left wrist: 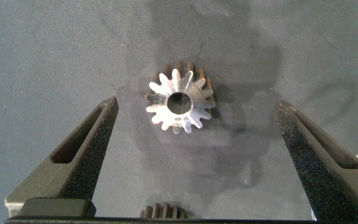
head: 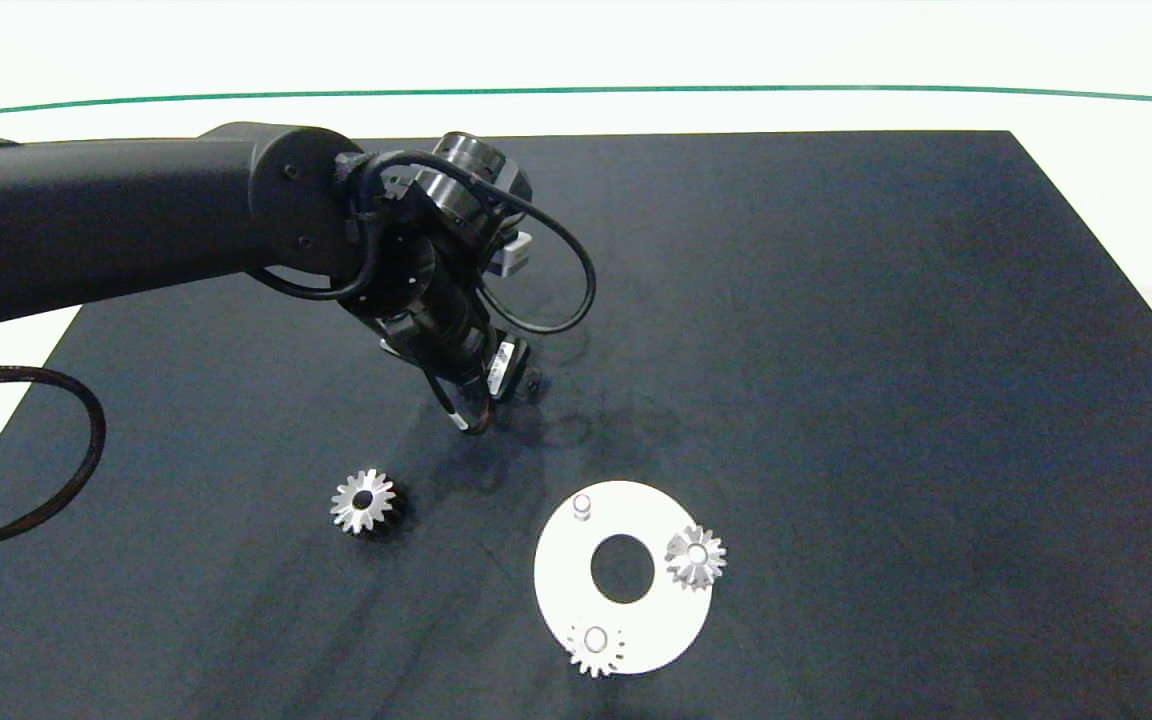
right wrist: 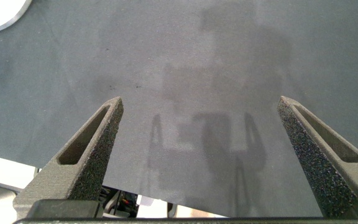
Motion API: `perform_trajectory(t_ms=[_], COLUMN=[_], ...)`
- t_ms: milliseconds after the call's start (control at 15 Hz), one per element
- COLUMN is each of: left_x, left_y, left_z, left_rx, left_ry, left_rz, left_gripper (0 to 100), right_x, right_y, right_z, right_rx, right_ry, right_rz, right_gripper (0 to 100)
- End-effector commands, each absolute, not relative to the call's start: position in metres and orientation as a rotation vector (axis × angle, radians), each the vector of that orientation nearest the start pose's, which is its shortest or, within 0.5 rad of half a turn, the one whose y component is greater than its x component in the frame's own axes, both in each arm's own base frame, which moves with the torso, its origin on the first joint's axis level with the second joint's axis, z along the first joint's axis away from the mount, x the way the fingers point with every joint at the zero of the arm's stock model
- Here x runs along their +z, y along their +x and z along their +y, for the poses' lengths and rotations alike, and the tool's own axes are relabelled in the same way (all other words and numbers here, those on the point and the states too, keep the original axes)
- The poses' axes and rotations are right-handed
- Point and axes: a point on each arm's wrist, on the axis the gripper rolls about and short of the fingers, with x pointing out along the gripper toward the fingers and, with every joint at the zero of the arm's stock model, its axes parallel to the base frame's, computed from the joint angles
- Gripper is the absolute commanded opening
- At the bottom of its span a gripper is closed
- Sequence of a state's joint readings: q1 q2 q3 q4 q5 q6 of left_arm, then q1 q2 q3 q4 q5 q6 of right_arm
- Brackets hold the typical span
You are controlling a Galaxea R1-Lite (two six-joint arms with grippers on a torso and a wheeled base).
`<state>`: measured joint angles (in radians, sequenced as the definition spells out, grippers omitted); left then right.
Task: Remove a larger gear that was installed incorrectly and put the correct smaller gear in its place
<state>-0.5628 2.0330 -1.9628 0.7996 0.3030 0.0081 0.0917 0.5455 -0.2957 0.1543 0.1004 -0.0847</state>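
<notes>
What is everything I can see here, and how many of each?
Table: one, white, under everything.
Green line: one, across the table's far side.
Mat: one, black, covering most of the table.
Disc: one, white with a round middle hole, near side of the mat.
Peg: one, pale, upright on the disc, bare.
Pale-centred gears: two, silver, at the disc's rim.
Larger gear: one, silver with a dark hole, on the mat beside the disc.
Second dark gear: one, mostly out of sight near the left tool.
Left tool: open, above the second gear.
Right tool: open, over bare mat.
</notes>
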Motion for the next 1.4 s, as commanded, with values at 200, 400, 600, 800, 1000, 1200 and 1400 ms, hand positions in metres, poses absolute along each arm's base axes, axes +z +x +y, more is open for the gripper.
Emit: perform_trajectory(t_ms=[200,400,600,800,1000,1200,1400], left_x=[0.25,0.247,0.247,0.247,0.246,0.244,0.242], left_y=[0.328,0.33,0.329,0.33,0.332,0.336,0.337], left_z=[-0.197,-0.198,-0.199,-0.198,-0.199,-0.2,-0.2], left_rx=[-0.242,-0.239,-0.241,-0.24,-0.239,-0.237,-0.236], left_ry=[0.379,0.38,0.382,0.381,0.38,0.38,0.381], left_rz=[0.801,0.808,0.808,0.808,0.807,0.807,0.813], left_gripper=[98,92,86,80,74,68,62], right_x=[0.145,0.145,0.145,0.145,0.145,0.145,0.145], right_y=[0.025,0.025,0.025,0.025,0.025,0.025,0.025], right_z=[0.005,0.005,0.005,0.005,0.005,0.005,0.005], right_rx=[0.208,0.208,0.208,0.208,0.208,0.208,0.208], right_ry=[-0.083,-0.083,-0.083,-0.083,-0.083,-0.083,-0.083], right_rz=[0.396,0.397,0.397,0.399,0.4,0.4,0.399], right_gripper=[100,100,100,100,100,100,100])
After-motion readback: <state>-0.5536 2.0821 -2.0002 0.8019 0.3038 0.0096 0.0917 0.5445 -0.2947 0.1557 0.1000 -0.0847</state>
